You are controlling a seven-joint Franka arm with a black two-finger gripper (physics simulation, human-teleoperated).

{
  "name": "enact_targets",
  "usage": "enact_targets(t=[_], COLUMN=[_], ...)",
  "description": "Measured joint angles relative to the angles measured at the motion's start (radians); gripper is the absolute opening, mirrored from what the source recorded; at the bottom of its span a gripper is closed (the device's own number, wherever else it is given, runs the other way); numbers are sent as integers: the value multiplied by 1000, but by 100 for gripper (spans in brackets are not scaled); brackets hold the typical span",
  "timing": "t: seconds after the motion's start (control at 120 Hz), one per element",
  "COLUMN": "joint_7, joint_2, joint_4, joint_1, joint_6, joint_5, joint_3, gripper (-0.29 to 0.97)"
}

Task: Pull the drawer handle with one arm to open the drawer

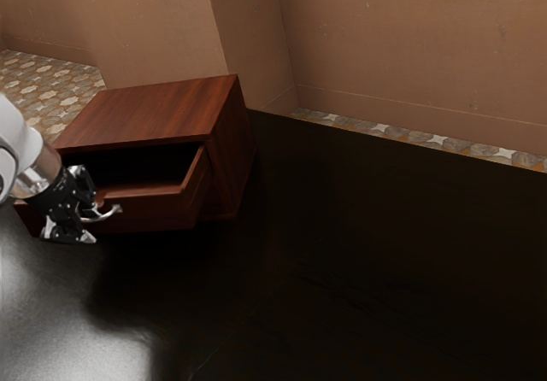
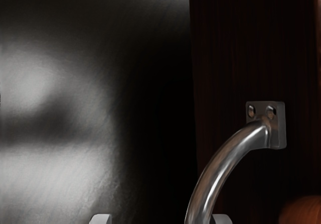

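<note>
Jaws stand spread around the metal handle (image 2: 224, 159), which passes between the two fingertips (image 2: 100, 220), nearer to one of them. The handle is fixed on the drawer (image 1: 158, 200), which is pulled partly out of the wooden cabinet (image 1: 162, 108), leaving a dark gap. The cabinet stands on the black bench (image 1: 342, 278). Behind it are a tiled floor (image 1: 43, 78) and brown walls (image 1: 410, 31).

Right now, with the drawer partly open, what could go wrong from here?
The gripper sits at the smooth, curved metal handle and may slip off it under load. The drawer is only partly out, and the cabinet stands free on the glossy table, so a pull might drag the whole cabinet instead of opening it.
</note>
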Motion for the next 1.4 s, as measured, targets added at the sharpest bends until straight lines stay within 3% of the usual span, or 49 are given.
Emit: enact_targets(t=[1.4], joint_7=[0], joint_2=[-134], joint_4=[-123], joint_1=[-12], joint_6=[3], joint_5=[3], joint_3=[15], gripper=[18])
